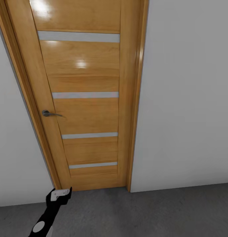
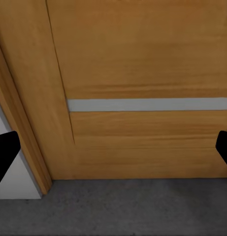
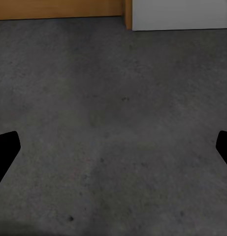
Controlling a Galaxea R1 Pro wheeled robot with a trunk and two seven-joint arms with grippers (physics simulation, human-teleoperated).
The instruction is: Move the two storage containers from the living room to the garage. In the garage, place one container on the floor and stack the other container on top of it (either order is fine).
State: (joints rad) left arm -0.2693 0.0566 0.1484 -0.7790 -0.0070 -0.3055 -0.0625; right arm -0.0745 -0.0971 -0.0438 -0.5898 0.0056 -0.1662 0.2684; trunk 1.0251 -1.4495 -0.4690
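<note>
I'm facing a closed wooden door [image 1: 84,98] with grey stripes and a metal handle [image 1: 49,114] on its left side, white walls [image 1: 186,98] either side, and dark grey concrete floor [image 1: 143,214] in front. My left gripper [image 2: 113,152] points at the door's bottom panel, claws spread wide with nothing between them, its arm near the door's left corner. My right gripper [image 3: 113,152] looks down at bare floor, likewise released and holding nothing.

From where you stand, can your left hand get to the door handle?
Probably, but not without lifting. The left hand sits low by the door's bottom, open and empty, and the handle is well above it on the same side. Nothing lies between them.
</note>
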